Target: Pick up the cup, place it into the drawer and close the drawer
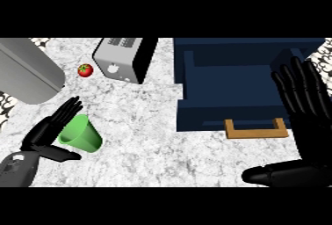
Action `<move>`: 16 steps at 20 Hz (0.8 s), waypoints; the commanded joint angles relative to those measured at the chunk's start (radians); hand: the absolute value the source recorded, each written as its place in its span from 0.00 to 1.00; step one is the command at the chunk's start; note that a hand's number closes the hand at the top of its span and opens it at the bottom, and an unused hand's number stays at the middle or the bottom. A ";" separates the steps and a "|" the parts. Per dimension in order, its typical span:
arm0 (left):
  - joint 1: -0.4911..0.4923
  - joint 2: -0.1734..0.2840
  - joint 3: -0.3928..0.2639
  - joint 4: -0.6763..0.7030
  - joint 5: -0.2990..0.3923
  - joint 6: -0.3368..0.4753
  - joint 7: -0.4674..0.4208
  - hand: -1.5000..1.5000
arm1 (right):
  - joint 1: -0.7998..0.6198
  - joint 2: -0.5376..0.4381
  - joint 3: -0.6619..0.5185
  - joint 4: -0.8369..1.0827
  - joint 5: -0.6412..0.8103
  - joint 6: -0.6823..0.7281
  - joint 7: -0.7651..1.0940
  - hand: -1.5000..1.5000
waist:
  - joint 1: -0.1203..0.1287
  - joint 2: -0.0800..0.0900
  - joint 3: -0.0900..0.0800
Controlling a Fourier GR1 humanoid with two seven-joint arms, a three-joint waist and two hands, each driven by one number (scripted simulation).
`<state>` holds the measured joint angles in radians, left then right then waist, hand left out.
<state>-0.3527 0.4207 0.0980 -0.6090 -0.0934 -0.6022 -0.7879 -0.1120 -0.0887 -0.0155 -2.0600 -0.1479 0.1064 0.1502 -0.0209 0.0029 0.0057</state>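
Observation:
A green cup [83, 135] stands upright on the marble counter at the lower left. My left hand [47, 132] is right beside it on its left, fingers straight and pointing up-right along the cup's rim, thumb stretched out below the cup; it does not hold the cup. A dark blue drawer [227, 90] stands pulled open at the upper right, with a wooden handle [257, 130] on its front. My right hand [301, 101] is open at the right edge, fingers up, over the drawer's right side, thumb low.
A silver toaster [123, 59] stands at the back centre with a red tomato [85, 70] to its left. A large grey appliance [26, 72] fills the upper left corner. Bare marble counter [156, 149] lies between cup and drawer.

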 commanded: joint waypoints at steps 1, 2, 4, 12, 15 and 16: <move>-0.011 -0.050 -0.046 0.071 -0.011 -0.138 -0.133 0.00 | -0.057 -0.017 -0.032 -0.001 -0.034 -0.004 0.041 0.00 | -0.006 0.007 -0.010; -0.007 -0.035 -0.047 0.069 -0.005 -0.154 -0.138 0.00 | -0.002 -0.018 -0.022 0.019 -0.033 0.031 -0.012 0.00 | -0.002 0.005 -0.009; -0.024 -0.051 -0.060 0.080 0.000 -0.151 -0.128 0.00 | -0.043 -0.012 -0.015 -0.014 -0.016 -0.004 0.033 0.00 | -0.007 0.005 -0.010; -0.025 -0.067 -0.080 0.123 0.031 -0.155 -0.157 0.00 | 0.003 0.007 0.010 -0.012 0.005 -0.002 0.002 0.00 | -0.008 0.009 -0.010; -0.039 -0.072 -0.081 0.143 0.051 -0.170 -0.140 0.00 | 0.005 0.019 0.027 -0.019 0.021 -0.007 -0.009 0.00 | -0.013 0.010 -0.011; -0.051 -0.070 -0.079 0.145 0.061 -0.180 -0.127 0.00 | -0.034 -0.001 0.004 -0.031 -0.006 -0.013 0.051 0.00 | -0.012 0.008 -0.011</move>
<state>-0.4077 0.4090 0.0467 -0.5221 -0.0459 -0.5953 -0.8242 -0.1218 -0.0844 -0.0092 -2.0835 -0.1485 0.1003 0.1689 -0.0262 0.0023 0.0099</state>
